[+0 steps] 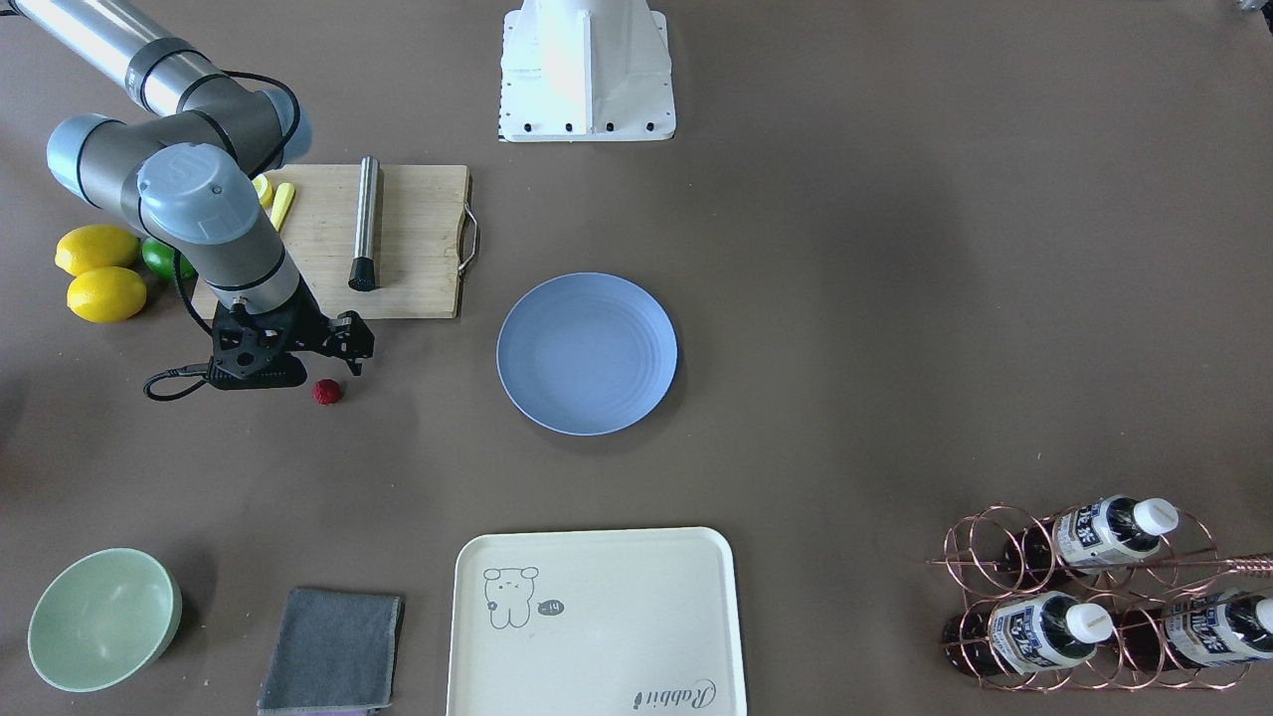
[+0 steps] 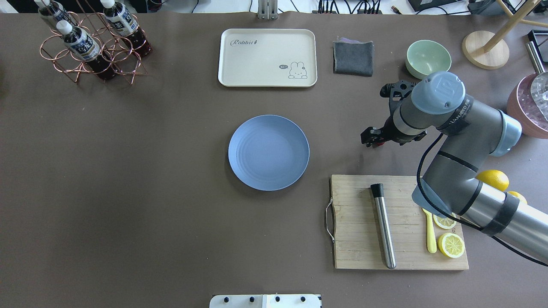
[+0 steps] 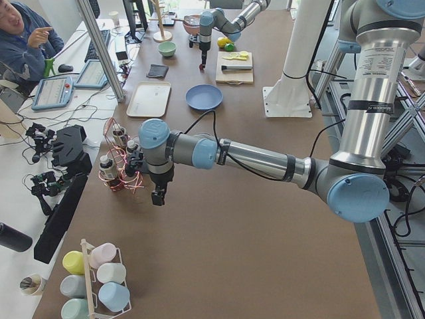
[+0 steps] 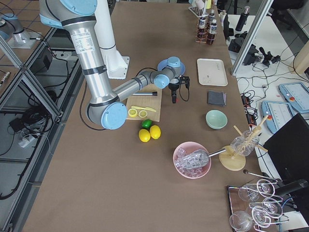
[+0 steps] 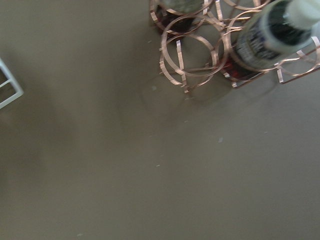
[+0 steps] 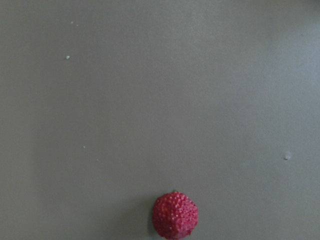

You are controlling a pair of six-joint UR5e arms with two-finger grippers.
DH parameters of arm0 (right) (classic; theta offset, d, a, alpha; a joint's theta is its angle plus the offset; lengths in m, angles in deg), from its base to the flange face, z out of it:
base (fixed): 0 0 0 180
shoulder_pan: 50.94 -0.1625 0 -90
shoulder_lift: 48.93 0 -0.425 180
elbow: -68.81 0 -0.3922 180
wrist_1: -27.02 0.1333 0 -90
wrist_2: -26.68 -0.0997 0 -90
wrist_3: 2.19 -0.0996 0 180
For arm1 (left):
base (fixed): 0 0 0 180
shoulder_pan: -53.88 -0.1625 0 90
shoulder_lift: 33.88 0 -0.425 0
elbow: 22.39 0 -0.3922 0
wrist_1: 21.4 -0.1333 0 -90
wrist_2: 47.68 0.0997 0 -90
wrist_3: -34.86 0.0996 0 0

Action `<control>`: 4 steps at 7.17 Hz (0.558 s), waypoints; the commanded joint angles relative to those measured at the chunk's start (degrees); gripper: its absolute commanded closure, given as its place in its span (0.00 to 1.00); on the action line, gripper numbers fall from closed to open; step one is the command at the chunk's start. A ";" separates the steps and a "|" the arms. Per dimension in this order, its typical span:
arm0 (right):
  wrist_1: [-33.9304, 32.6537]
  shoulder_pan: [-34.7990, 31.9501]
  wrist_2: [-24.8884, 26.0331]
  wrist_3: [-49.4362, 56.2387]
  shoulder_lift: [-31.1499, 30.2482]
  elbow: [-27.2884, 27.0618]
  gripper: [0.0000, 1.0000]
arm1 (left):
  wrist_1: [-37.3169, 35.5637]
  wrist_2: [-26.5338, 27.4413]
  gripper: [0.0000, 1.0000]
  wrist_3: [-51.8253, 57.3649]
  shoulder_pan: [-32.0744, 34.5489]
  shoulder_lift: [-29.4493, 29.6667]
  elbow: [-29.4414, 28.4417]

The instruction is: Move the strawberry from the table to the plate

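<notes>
The strawberry [image 1: 326, 392] is a small dark-red bumpy berry lying on the table [image 1: 855, 328], left of the pale-blue plate [image 1: 587, 353], which holds nothing. In the right wrist view the strawberry [image 6: 175, 215] sits at the bottom edge with no fingers showing. My right gripper [image 1: 350, 356] hangs just above and beside the berry, on the cutting-board side, apart from it; its jaws are open. In the overhead view that gripper [image 2: 371, 138] covers most of the berry. My left gripper [image 3: 158, 197] hovers by the bottle rack, far from the plate; its state cannot be told.
A wooden cutting board [image 1: 418, 249] with a steel muddler [image 1: 365, 224] and lemon slices lies behind the berry. Two lemons [image 1: 99, 273] and a lime sit nearby. A cream tray [image 1: 597, 622], grey cloth [image 1: 333, 651], mint bowl [image 1: 99, 617] and copper bottle rack [image 1: 1094, 597] line the near side.
</notes>
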 commanded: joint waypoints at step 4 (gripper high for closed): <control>0.52 0.36 0.94 0.17 2.05 3.50 0.36 | -0.24 1.05 0.02 1.42 1.29 -2.50 -0.18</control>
